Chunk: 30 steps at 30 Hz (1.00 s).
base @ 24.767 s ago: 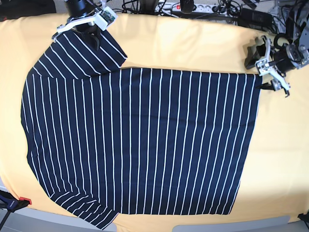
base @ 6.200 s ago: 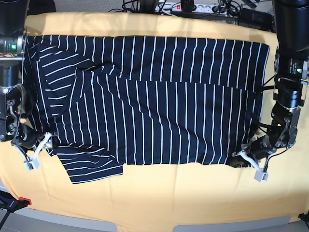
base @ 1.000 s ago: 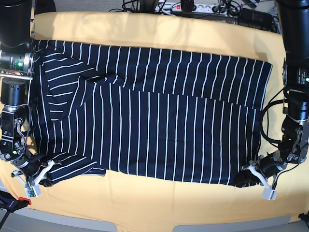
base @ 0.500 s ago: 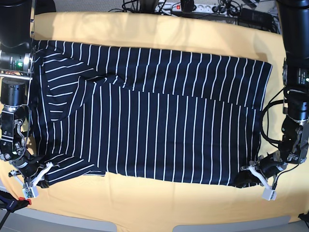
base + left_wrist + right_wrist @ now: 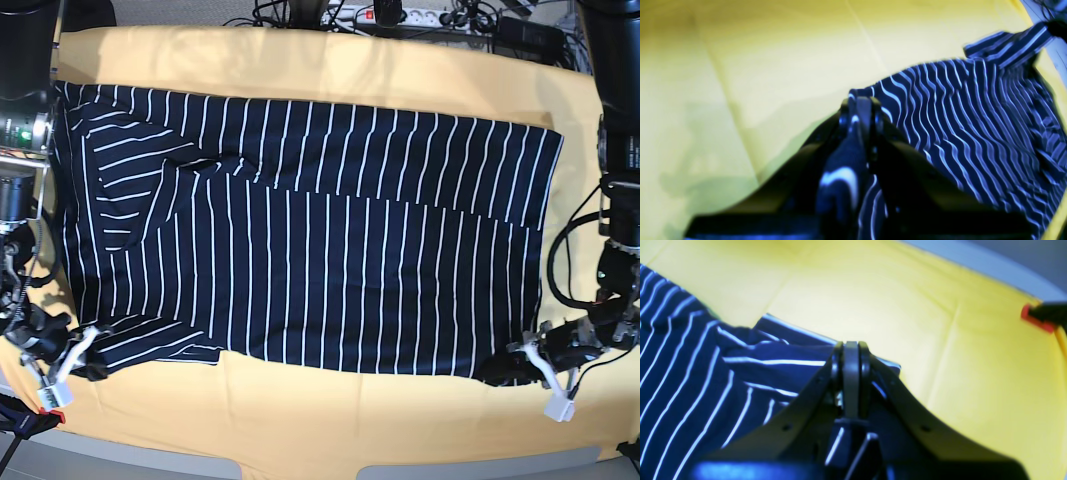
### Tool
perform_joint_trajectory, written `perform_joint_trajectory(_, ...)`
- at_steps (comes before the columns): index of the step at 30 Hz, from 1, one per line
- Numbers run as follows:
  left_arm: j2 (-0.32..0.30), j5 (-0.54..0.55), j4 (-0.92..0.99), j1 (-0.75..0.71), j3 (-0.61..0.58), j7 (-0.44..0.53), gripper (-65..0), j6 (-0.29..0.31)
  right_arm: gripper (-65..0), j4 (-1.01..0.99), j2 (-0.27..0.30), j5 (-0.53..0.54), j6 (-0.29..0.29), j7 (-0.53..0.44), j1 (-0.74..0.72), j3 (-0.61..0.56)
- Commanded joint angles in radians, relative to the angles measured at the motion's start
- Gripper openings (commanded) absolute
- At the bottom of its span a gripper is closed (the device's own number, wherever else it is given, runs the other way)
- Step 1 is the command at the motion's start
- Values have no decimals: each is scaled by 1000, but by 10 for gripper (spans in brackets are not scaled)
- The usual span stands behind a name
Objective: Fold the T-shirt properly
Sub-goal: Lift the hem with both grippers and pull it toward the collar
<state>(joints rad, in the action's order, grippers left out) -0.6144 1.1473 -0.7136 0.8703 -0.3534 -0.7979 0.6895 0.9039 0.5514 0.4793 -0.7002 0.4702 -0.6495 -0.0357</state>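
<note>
T-shirt [image 5: 310, 250]: spread flat across the yellow-orange cloth [image 5: 400, 75], far layer folded under.
Left gripper [image 5: 515, 368]: clamped on the shirt's near right corner.
Right gripper [image 5: 88, 358]: clamped on the near left sleeve.

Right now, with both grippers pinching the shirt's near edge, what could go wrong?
1. The right gripper is shut on the bunched sleeve corner of the T-shirt; that crease may get folded in.
2. The left gripper pinches only a thin hem corner; it could slip under tension.
3. Both grips sit close to the near edge of the yellow cloth; further pulling might drag fabric off the table.
</note>
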Motion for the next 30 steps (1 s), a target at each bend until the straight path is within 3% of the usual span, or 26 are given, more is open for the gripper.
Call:
perform_joint_trajectory(1, -19, 61, -27, 39, 8, -12, -650, 9, -650, 20, 35, 49, 2, -25, -43, 8)
perform_joint_trajectory(9, -40, 315, -53, 39, 8, -288, -650, 9, -650, 76, 93, 258, 2, 217, -42, 9)
perform_joint_trajectory(13, -40, 336, -53, 39, 8, -438, -650, 9, -650, 83, 101, 324, 2, 338, -43, 9)
perform_joint_trajectory(22, -77, 336, -55, 39, 8, -434, -650, 9, -650, 89, 133, 383, 2, 368, -19, 9)
perform_joint_trajectory(30, -135, 336, -192, -20, 8, -443, -650, 9, -650, 275, 175, 411, 2, 384, 165, 9)
